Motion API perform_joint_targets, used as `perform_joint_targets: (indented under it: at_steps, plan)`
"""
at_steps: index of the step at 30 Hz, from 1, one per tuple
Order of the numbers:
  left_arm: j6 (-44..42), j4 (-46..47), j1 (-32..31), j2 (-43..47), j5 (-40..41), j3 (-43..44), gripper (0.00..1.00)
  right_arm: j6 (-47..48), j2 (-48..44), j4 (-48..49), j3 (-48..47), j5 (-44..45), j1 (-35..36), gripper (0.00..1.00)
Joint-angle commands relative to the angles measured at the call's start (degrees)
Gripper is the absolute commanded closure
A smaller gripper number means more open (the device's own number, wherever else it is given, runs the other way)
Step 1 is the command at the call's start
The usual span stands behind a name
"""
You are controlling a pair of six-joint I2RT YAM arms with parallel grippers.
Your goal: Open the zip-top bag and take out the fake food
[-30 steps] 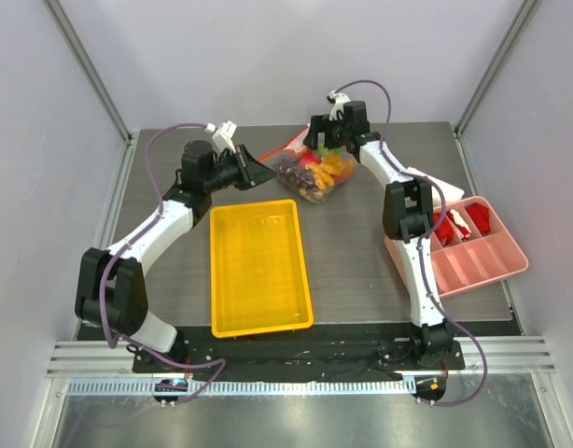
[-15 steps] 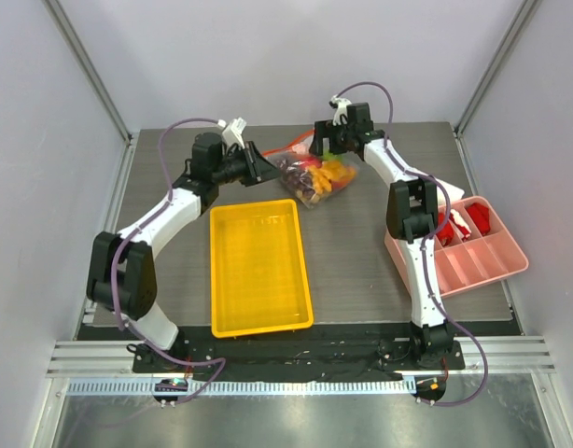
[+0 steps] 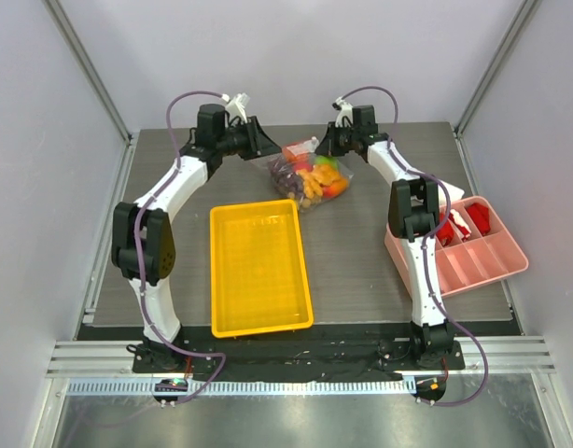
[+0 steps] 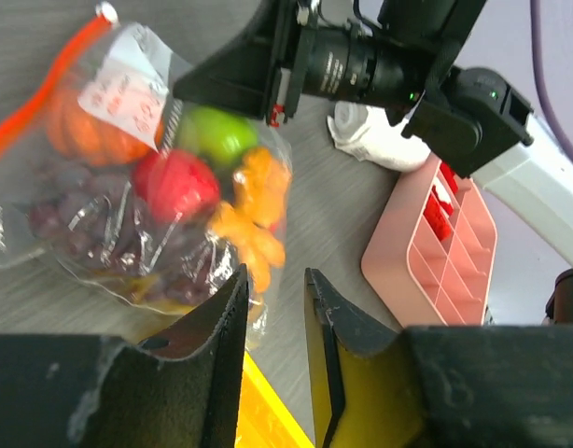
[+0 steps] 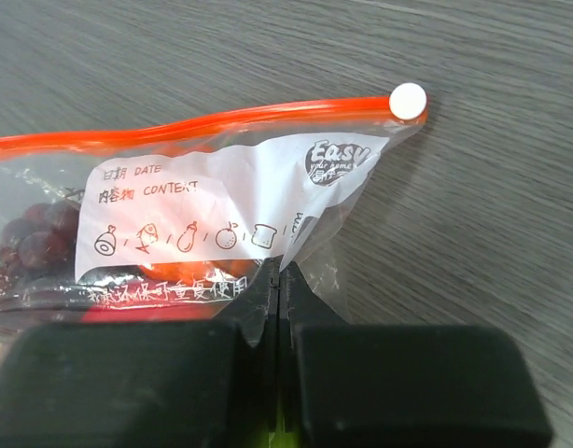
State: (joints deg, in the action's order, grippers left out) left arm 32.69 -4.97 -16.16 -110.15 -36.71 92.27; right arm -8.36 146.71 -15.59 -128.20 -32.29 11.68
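The zip-top bag (image 3: 310, 175) lies at the back of the table, clear, with an orange-red zip strip (image 5: 174, 126) and a white slider (image 5: 408, 100). Inside is the fake food: a red apple (image 4: 174, 182), a green apple (image 4: 216, 135), an orange pumpkin (image 4: 86, 131), purple grapes (image 4: 72, 219) and orange pieces (image 4: 254, 219). My right gripper (image 5: 279, 266) is shut on the bag's plastic just below the printed label, near the slider corner. My left gripper (image 4: 275, 275) hovers at the bag's left side, its jaws a little apart with nothing between them.
A yellow tray (image 3: 258, 271) sits in front of the bag. A pink divided tray (image 3: 473, 247) with red pieces stands at the right, and a white cloth roll (image 4: 370, 140) lies beside it. Grey walls close in the back and sides.
My right gripper has shut on the bag's corner. The left arm swung toward the back and its jaws parted slightly. The bag shifted slightly.
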Motion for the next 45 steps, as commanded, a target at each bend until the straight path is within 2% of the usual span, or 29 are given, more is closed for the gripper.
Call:
perform_joint_targets:
  at_steps: [1, 4, 6, 7, 9, 15, 21, 25, 26, 28, 29, 32, 33, 35, 38, 41, 45]
  plan:
    - [-0.5, -0.4, 1.0, 0.5, -3.2, 3.9, 0.69, -0.2, -3.9, 0.3, -3.7, -6.5, 1.3, 0.99]
    - [-1.3, -0.7, 1.5, 1.0, -4.1, 4.1, 0.64, 3.2, -6.1, 0.5, -3.7, -8.5, 2.5, 0.99]
    - [-1.0, -0.7, 2.2, 1.0, -4.9, 4.4, 0.50, 7.5, -9.6, 0.9, -1.1, -8.8, 3.4, 0.99]
    - [-0.6, -0.7, 3.1, 0.9, -5.2, 4.7, 0.38, 8.4, -10.8, 1.2, 0.0, -8.6, 3.7, 0.99]
    - [1.5, 0.6, 4.6, -0.1, -7.5, 5.8, 0.24, 12.4, -15.0, 3.6, 4.4, -7.1, 4.8, 0.99]
    - [3.8, 2.6, 6.8, -4.9, -12.4, 11.4, 0.31, 15.7, -22.7, 7.6, 9.9, -8.2, 5.9, 0.98]
    - [0.2, 3.2, 7.3, -10.1, -15.0, 17.5, 0.34, 21.4, -28.9, 8.4, 14.3, -10.8, 7.2, 0.99]
    - [0.9, 11.5, 7.6, -8.8, -15.5, 12.6, 0.35, 22.2, -30.4, 7.2, 14.7, -11.3, 7.3, 0.99]
    - [3.4, 19.0, 7.7, -8.2, -15.6, 7.2, 0.36, 22.2, -30.9, 7.3, 15.0, -11.6, 7.2, 0.99]
    - [6.8, 27.5, 7.8, -6.6, -16.5, 1.9, 0.37, 22.7, -32.0, 6.5, 15.5, -12.9, 7.3, 0.99]
    - [8.7, 32.3, 7.8, -6.6, -17.5, -0.5, 0.41, 22.9, -32.3, 6.0, 15.4, -13.8, 7.3, 0.98]
    - [12.4, 38.2, 8.3, -6.8, -20.1, -3.9, 0.51, 24.5, -33.6, 3.9, 16.0, -15.6, 7.2, 0.99]
    - [13.4, 42.9, 8.4, -6.8, -20.6, -4.5, 0.51, 24.9, -34.1, 3.5, 16.3, -15.9, 7.3, 0.99]
    - [14.3, 43.7, 8.6, -7.3, -20.8, -4.7, 0.50, 26.1, -35.1, 2.3, 17.2, -16.4, 7.3, 0.99]
    - [14.7, 43.4, 8.8, -8.2, -20.9, -3.5, 0.43, 26.8, -36.3, 1.4, 18.0, -17.2, 7.3, 0.98]
    - [18.5, 45.0, 8.7, -11.3, -23.2, -0.1, 0.36, 27.2, -36.8, 1.1, 18.3, -17.5, 7.3, 0.99]
    - [25.0, 52.5, 8.8, -15.9, -24.0, 2.2, 0.33, 27.4, -37.1, 0.4, 18.3, -18.0, 7.3, 0.99]
